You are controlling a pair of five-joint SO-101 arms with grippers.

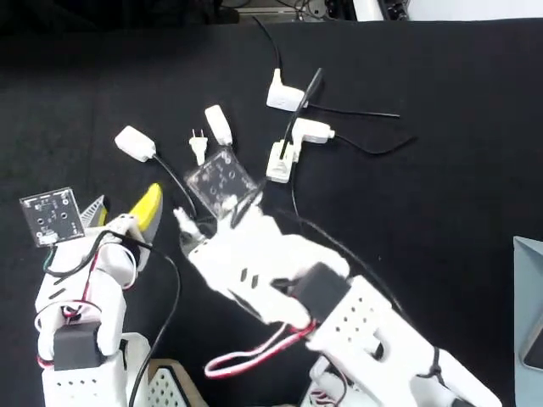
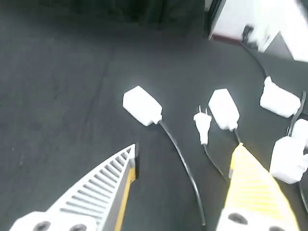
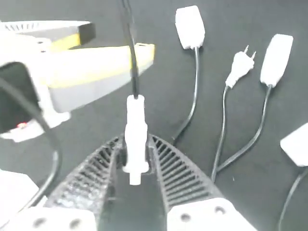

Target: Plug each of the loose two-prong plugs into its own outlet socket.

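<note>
The right gripper [image 3: 135, 144] is clenched on a white plug [image 3: 135, 120]. The plug stands upright between the ribbed black fingers [image 3: 178, 168] at the lower centre of the right wrist view. Its black cord [image 3: 129, 43] runs up to the top edge of that frame. In the high view this gripper [image 1: 187, 225] sits near the middle of the black table [image 1: 441, 170], just right of the left arm's yellow finger [image 1: 150, 205].

The left gripper [image 2: 185, 151] is released, with its pale ribbed finger and its yellow finger spread wide at the bottom of the left wrist view. From above it lies at the lower left [image 1: 125, 203].

A loose two-prong plug [image 2: 202, 124] lies flat on the table right of centre in the left wrist view, its prongs pointing toward the top of the frame. A white outlet socket [image 2: 142, 106] lies apart from it to the left, and a second socket [image 2: 224, 109] lies just beside it on the right. In the high view the same plug [image 1: 198, 146] is above centre, between those sockets [image 1: 134, 142] [image 1: 219, 125]. Three more white blocks [image 1: 284, 95] [image 1: 312, 131] [image 1: 280, 161] cluster farther right, each with a black cord.
</note>
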